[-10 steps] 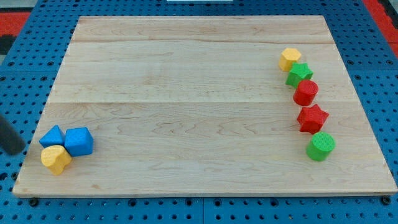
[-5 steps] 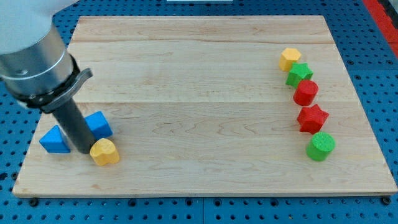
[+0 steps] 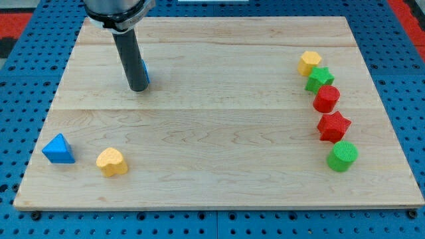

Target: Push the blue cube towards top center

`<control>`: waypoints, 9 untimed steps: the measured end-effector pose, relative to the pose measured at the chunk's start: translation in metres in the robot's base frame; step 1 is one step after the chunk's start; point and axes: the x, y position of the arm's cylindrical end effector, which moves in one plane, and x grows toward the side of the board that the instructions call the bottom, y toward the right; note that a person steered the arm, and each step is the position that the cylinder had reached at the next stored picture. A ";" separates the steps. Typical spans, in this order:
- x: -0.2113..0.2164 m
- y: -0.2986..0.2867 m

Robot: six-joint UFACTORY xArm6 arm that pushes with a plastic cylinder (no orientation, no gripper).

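Two blocks lie nearest the view's bottom on the wooden worktop (image 3: 212,166), well below and left of my tip: a yellow heart (image 3: 111,161) and a blue triangle (image 3: 59,149). Far to my tip's right runs a column: green cylinder (image 3: 342,156), red star (image 3: 333,126), red cylinder (image 3: 326,98), green star (image 3: 319,79), yellow hexagon (image 3: 309,63). My tip (image 3: 139,87) stands in the upper left; the tool is a plain rod with nothing to open or close. Touching it on its right, mostly hidden behind the rod, sits the blue cube (image 3: 144,70).
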 end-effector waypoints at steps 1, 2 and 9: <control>0.000 -0.004; 0.000 -0.002; -0.034 0.094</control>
